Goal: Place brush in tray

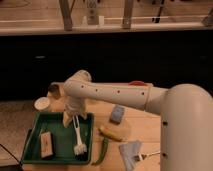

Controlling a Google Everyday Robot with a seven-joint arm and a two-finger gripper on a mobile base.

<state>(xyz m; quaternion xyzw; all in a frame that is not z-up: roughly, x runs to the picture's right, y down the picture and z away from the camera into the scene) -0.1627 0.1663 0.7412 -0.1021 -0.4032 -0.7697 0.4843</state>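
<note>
The brush [77, 136] is inside the tray [61, 142], in its right half. The white head is low against the tray floor near the front rim, and the handle runs up toward the back rim. I cannot tell whether the head is touching the floor.

The gripper [70, 119] is over the tray's back right corner. Its fingers are open at the upper end of the handle.

A block [46, 144] lies in the tray's left half, apart from the brush. Outside the right rim are a green pod [101, 150], a banana [111, 133] and a blue sponge [118, 114]. A cup [42, 104] stands behind the back left corner.

Hazards:
- The head is close to the right rim. If the handle is left tilted, the brush may tip over that rim onto the pod.
- Withdrawing may drag the brush out if a finger catches it.
- Pushing down may flex the handle or shift the tray.
</note>
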